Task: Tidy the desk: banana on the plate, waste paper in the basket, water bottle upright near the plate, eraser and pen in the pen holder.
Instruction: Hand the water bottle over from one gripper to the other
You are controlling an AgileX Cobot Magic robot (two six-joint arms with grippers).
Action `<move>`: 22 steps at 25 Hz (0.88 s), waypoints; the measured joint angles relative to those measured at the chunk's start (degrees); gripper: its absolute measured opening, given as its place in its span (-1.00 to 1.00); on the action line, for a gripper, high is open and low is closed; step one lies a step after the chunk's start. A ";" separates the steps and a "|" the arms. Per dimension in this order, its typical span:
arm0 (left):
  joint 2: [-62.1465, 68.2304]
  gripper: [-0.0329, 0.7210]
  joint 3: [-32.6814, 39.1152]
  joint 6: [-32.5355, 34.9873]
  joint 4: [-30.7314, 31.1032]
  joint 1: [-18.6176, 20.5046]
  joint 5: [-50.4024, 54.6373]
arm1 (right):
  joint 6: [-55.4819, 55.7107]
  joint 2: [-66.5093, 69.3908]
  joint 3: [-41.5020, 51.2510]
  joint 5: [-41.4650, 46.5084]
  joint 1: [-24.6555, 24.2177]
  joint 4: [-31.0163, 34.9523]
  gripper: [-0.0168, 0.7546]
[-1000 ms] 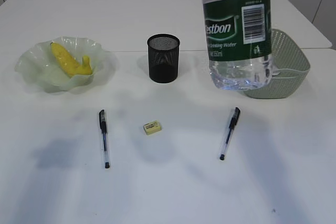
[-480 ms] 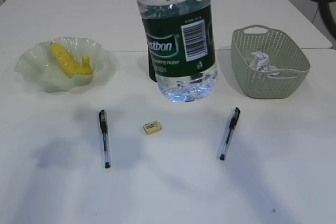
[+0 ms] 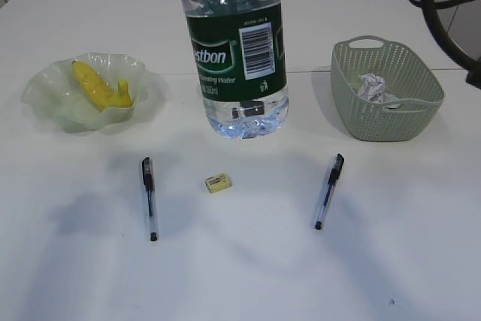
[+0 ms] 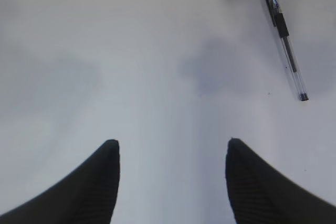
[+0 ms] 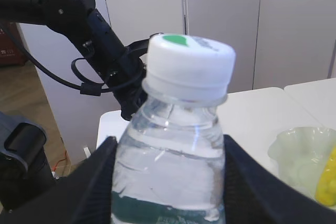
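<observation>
My right gripper (image 5: 168, 182) is shut on the water bottle (image 3: 234, 50), which hangs upright above the table and hides the black pen holder behind it. The bottle's white cap and shoulder show in the right wrist view (image 5: 190, 66). The banana (image 3: 100, 85) lies on the pale green plate (image 3: 45, 99) at the left. Two pens lie on the table, one at the left (image 3: 149, 197) and one at the right (image 3: 328, 190). The yellow eraser (image 3: 218, 183) lies between them. My left gripper (image 4: 170, 150) is open and empty above bare table, with a pen (image 4: 286, 40) up to its right.
The grey-green basket (image 3: 391, 118) at the right holds crumpled waste paper (image 3: 373, 86). The table's far edge runs behind the plate and basket. The other arm shows behind the bottle in the right wrist view (image 5: 79, 19).
The bottle has moved left, from in front of the basket to in front of the pen holder, and the basket with its paper is uncovered. Pens, eraser and banana have not moved.
</observation>
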 joint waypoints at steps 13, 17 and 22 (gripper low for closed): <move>0.00 0.26 0.23 2.51 -2.83 0.00 -17.73 | -0.23 0.00 0.00 0.00 0.00 0.10 0.08; 0.00 0.26 2.24 10.78 -10.82 -0.80 -26.49 | -0.32 0.00 0.00 0.00 0.00 0.10 0.08; 0.00 0.26 10.28 15.95 -14.06 -6.74 -43.02 | -0.32 0.00 0.00 -0.10 0.00 0.22 0.08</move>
